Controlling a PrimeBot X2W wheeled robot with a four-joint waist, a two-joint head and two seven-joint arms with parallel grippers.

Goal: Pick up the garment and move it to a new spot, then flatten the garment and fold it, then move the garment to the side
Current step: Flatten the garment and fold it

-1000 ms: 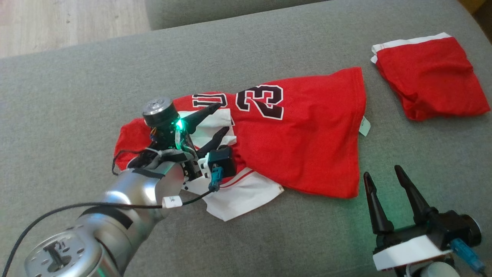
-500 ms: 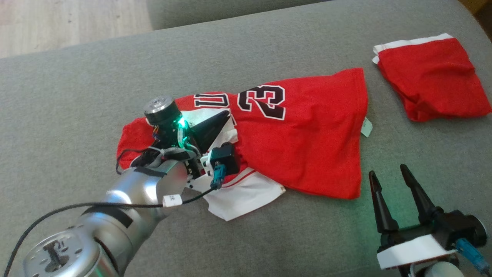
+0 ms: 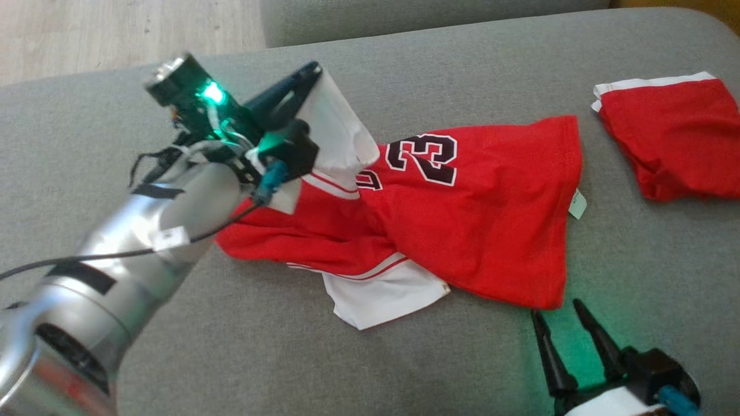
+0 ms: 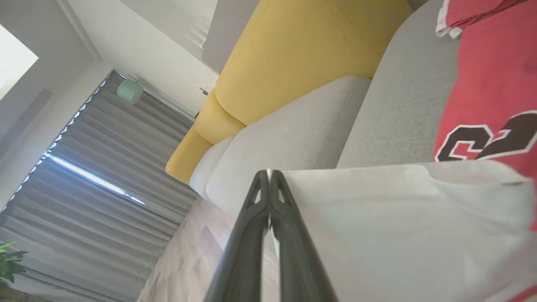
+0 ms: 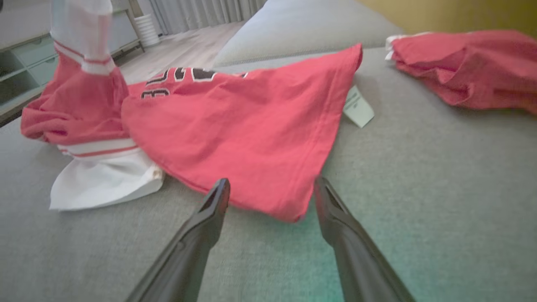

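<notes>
The garment (image 3: pixel 474 214) is a red jersey with white sleeves and a black 23, lying on the grey sofa seat (image 3: pixel 289 358). My left gripper (image 3: pixel 315 68) is shut on one white sleeve (image 3: pixel 338 136) and holds it raised above the seat; the rest of the jersey trails down to the cushion. The left wrist view has both fingers pressed together at the sleeve's edge (image 4: pixel 268 174), white cloth (image 4: pixel 398 226) beside them. My right gripper (image 3: pixel 556 308) stands open just before the jersey's near hem corner (image 5: pixel 289 212), apart from it, fingers (image 5: pixel 218 197) spread.
A second red garment with white trim (image 3: pixel 665 138) lies folded at the back right of the seat. A white care tag (image 3: pixel 577 203) sticks out from the jersey's right edge. The wooden floor (image 3: pixel 115 29) lies beyond the seat's far left edge.
The left gripper shut on the white sleeve and lifted it up and a little toward the far side of the seat, dragging the jersey's left part upward. The head view also shifted.
</notes>
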